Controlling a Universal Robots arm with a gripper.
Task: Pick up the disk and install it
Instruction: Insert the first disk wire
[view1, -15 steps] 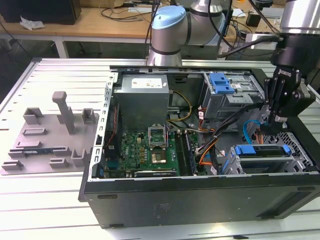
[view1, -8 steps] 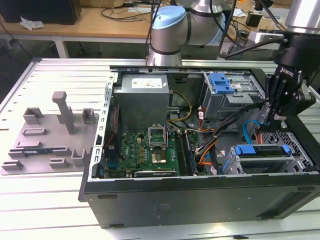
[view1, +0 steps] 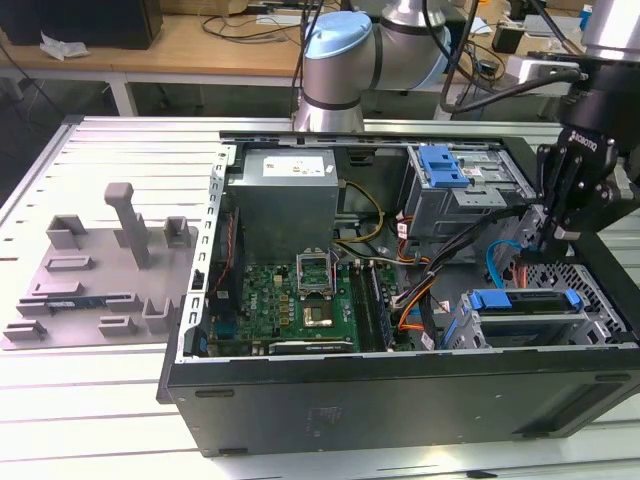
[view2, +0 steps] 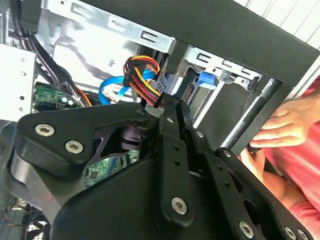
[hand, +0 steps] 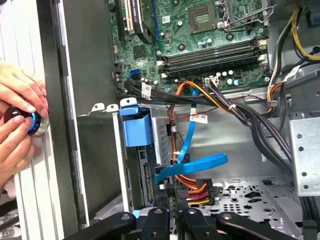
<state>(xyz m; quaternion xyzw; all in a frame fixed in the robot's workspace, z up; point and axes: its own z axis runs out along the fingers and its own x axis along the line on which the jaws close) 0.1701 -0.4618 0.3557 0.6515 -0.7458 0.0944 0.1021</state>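
Observation:
The disk (view1: 525, 302), silver with a blue carrier bracket, sits in the drive bay at the front corner of the open computer case, at the exterior view's right. Its blue bracket (hand: 136, 126) stands edge-on inside the bay in the first wrist view and shows as a blue tab (view2: 206, 80) in the second wrist view. My gripper (view1: 552, 232) hangs just above and behind the disk, inside the case. Its fingers (view2: 172, 117) are nearly shut, most likely on something small between them, tips close to a black plug with red, yellow and orange wires (hand: 192, 189).
A person's hands (hand: 20, 117) rest on a black knob outside the case wall (hand: 75, 100), near the bay. Blue data cable (hand: 192, 165) and black cable bundles (hand: 250, 120) cross beside the gripper. An upper drive cage with a blue latch (view1: 445, 165), power supply (view1: 285, 195) and motherboard (view1: 300, 300) lie beyond.

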